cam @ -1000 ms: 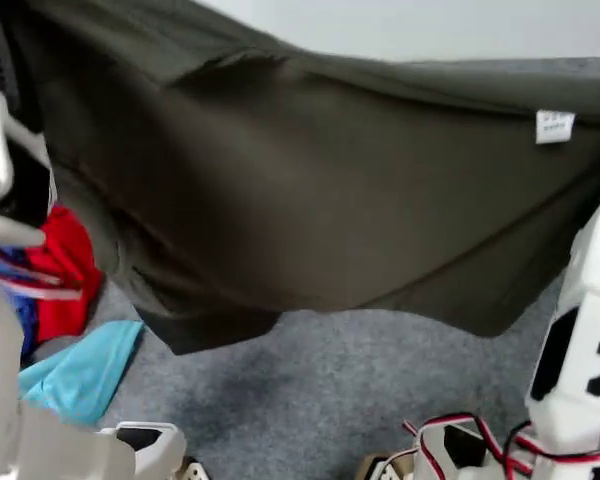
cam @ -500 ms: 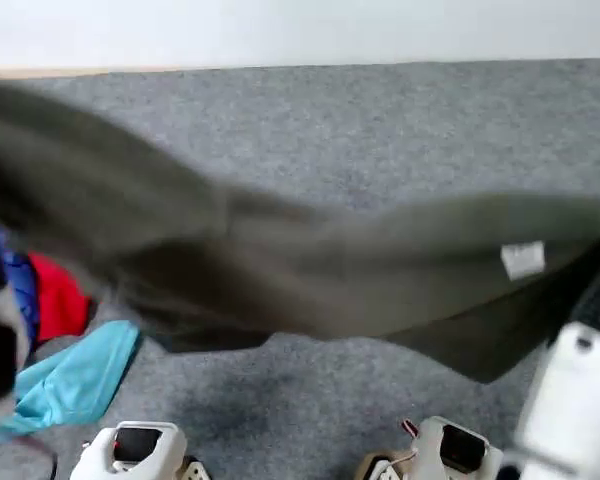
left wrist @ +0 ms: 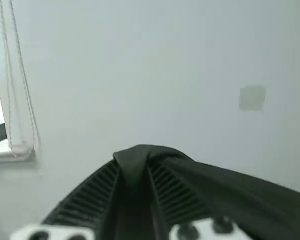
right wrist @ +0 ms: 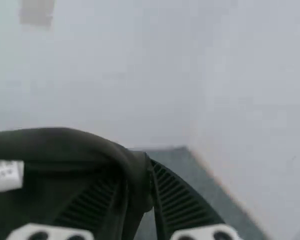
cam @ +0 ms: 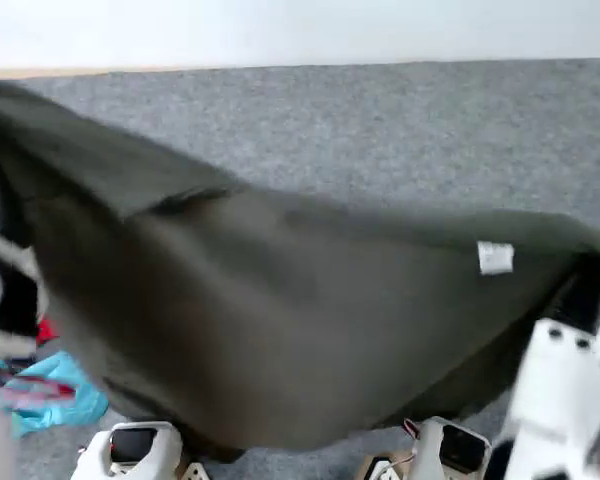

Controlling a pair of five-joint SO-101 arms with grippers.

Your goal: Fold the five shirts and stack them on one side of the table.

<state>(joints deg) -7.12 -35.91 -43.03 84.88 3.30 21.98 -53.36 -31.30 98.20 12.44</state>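
Both grippers hold the dark green shirt (cam: 280,330) up off the grey table (cam: 400,130).
L gripper (left wrist: 134,172) pinched tight on one bunched edge; R gripper (right wrist: 139,187) pinched tight on another, w/ the white tag (cam: 495,257) near it; shirt hangs spread between them over the table's near side; blue cloth (cam: 65,405) & red cloth (cam: 48,331) lie by its left end.

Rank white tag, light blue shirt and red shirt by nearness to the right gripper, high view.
1. White tag, on the olive shirt beside the right gripper.
2. Light blue shirt and red shirt, far left of the view: too close to call.
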